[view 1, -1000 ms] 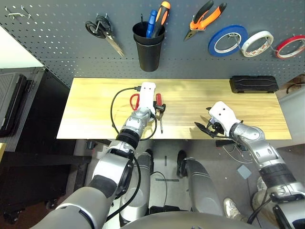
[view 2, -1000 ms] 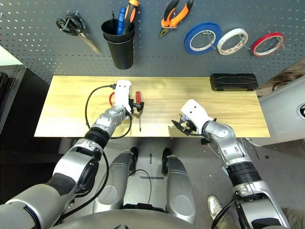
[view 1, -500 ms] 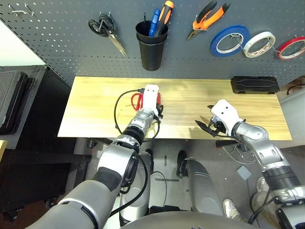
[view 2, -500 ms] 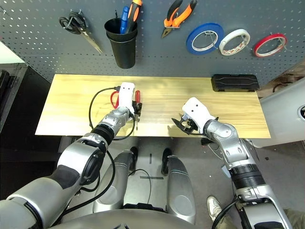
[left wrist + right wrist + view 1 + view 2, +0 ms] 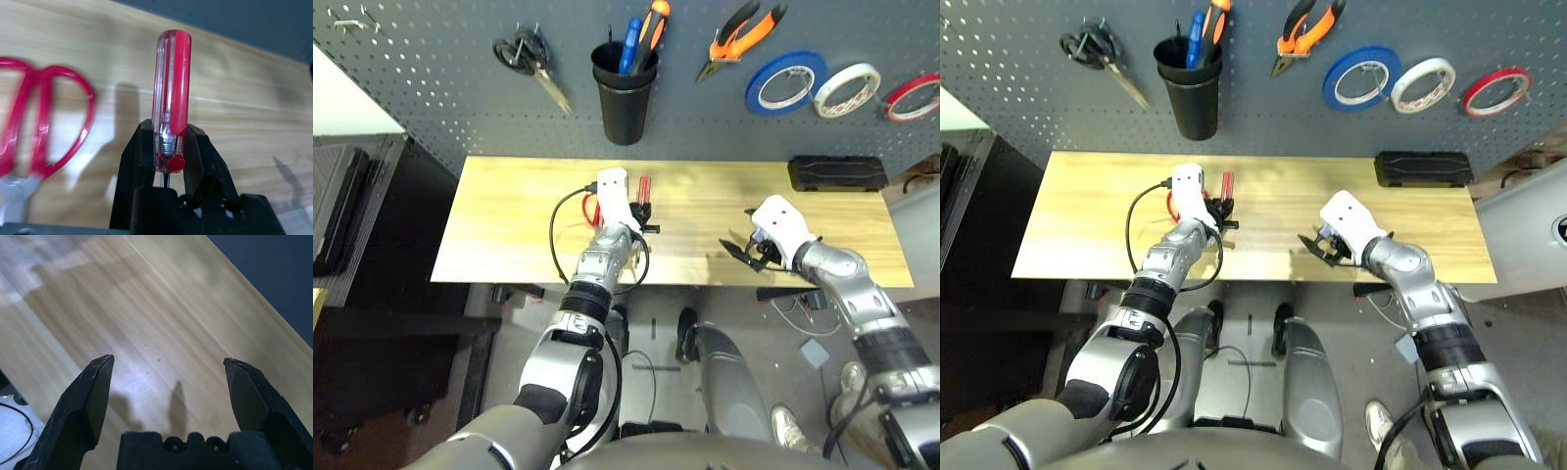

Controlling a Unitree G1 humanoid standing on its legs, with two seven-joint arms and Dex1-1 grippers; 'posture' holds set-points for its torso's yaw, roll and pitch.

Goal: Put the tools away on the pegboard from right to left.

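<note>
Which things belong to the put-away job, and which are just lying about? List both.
Job: slim red-handled screwdriver in the left gripper; red-handled scissors on the table; orange-and-black pliers and red tape ring already hung; pegboard.
Lying about: black case; the black-handled scissors, blue tape roll and white tape roll hang on the pegboard.

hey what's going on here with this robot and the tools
The robot is putting tools away on the pegboard. Its left gripper is shut on the red-handled screwdriver, held above the wooden table. The red-handled scissors lie on the table beside it. The right gripper is open over bare wood. The pliers and red tape ring already hang on the board.
</note>
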